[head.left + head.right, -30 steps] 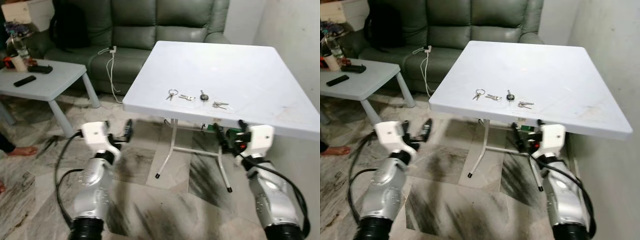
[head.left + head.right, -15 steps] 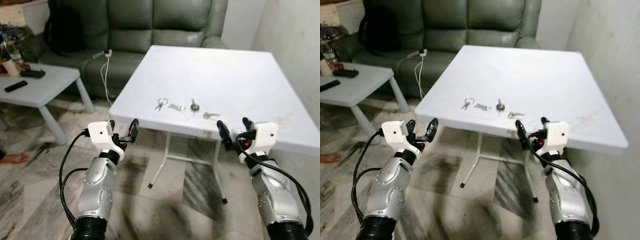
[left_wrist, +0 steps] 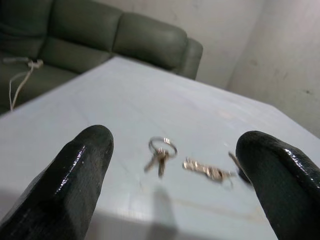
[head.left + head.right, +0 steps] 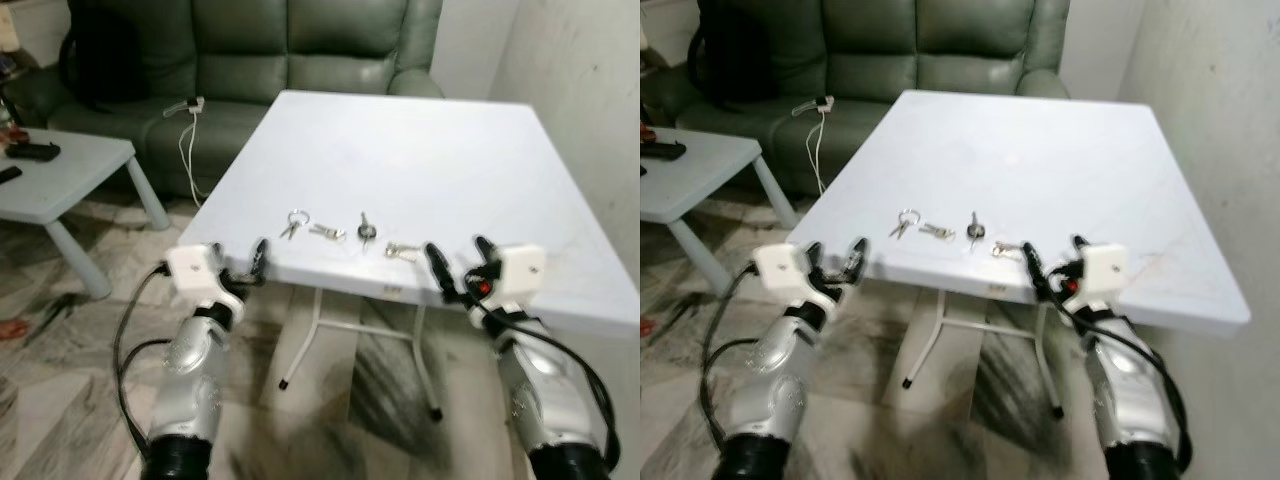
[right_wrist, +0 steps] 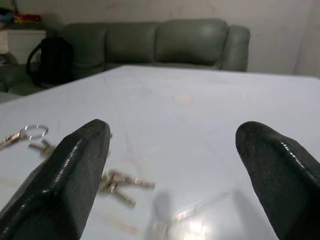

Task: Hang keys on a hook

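Several keys lie in a row near the front edge of the white folding table [image 4: 420,150]: a key ring with small keys [image 4: 295,222], a small bunch [image 4: 325,232], a black-headed key [image 4: 366,228] and another small bunch [image 4: 400,250]. My left gripper [image 4: 240,258] is open at the table's front edge, just short of the key ring [image 3: 161,150]. My right gripper [image 4: 457,252] is open at the same edge, beside the second small bunch [image 5: 117,182]. Neither holds anything.
A green sofa [image 4: 300,50] stands behind the table, with a black bag [image 4: 95,60] and a white charger cable [image 4: 185,130] on it. A low pale table [image 4: 50,180] is at the left. A wall [image 4: 590,80] runs close along the right.
The camera has moved closer to the table. Both grippers have moved forward to the tabletop's front edge, still open. The keys have not moved.
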`<state>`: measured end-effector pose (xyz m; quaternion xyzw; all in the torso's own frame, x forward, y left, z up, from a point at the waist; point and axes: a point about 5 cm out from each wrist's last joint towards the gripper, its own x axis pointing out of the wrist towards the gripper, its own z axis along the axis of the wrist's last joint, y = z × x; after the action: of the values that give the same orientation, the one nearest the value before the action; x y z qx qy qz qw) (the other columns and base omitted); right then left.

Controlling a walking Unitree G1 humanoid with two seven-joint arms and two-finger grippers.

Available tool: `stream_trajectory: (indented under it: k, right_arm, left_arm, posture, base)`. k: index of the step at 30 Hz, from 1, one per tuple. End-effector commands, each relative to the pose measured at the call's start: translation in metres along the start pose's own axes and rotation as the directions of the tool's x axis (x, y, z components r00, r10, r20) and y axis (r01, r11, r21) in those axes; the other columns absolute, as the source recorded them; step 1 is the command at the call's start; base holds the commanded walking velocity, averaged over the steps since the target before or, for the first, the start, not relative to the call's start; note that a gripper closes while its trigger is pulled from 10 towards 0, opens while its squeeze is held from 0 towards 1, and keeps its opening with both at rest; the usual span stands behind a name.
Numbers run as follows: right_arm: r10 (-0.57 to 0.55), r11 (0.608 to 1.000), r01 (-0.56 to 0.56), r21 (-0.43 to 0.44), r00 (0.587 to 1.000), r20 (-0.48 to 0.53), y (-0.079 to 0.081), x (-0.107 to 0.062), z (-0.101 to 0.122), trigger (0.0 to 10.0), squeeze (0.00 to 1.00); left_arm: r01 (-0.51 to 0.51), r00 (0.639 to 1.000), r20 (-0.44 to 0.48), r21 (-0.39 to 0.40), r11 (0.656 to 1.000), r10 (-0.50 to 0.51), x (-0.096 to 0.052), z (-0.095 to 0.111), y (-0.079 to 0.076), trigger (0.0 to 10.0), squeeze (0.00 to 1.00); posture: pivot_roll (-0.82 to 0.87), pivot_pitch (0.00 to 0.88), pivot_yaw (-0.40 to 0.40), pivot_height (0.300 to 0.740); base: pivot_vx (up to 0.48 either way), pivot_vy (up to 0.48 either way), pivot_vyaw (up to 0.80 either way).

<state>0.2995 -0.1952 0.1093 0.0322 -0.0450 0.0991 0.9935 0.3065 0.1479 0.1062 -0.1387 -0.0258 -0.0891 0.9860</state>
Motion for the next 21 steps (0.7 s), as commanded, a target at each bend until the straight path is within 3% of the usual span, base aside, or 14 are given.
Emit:
stream_trajectory:
  k: [1,6,15,21]
  right_arm:
    - [0.037,0.999,-0.037,0.009,0.999,0.029,0.0104,0.0056,0.0059,10.0,0.0]
    - [0.04,0.999,-0.04,0.008,0.999,0.028,0.0104,0.0067,0.0059,10.0,0.0]
    - [0.045,0.999,-0.045,0.007,0.999,0.029,0.011,0.0059,0.006,10.0,0.0]
    - [0.048,0.999,-0.048,0.004,0.998,0.027,0.0109,0.0047,0.0061,10.0,0.0]
  left_arm:
    - [-0.026,1.0,0.009,0.014,1.0,0.026,-0.0019,0.0042,0.0084,10.0,0.0]
    - [-0.025,1.0,0.008,0.031,0.999,0.025,-0.0007,0.0044,0.0068,10.0,0.0]
    - [-0.01,1.0,0.026,0.046,0.999,0.008,-0.0019,0.004,0.0022,10.0,0.0]
    - [0.001,1.0,0.017,0.015,1.0,-0.002,-0.0022,0.0024,0.0008,10.0,0.0]
  posture:
    - [-0.04,0.0,-0.035,0.74]
    - [-0.04,0.0,-0.034,0.74]
    - [-0.04,0.0,-0.034,0.74]
    - [-0.05,0.0,-0.035,0.74]
  base:
    - [0.337,0.0,0.0]
    - [0.324,0.0,0.0]
    - [0.0,0.0,0.0]
    - [0.0,0.0,0.0]
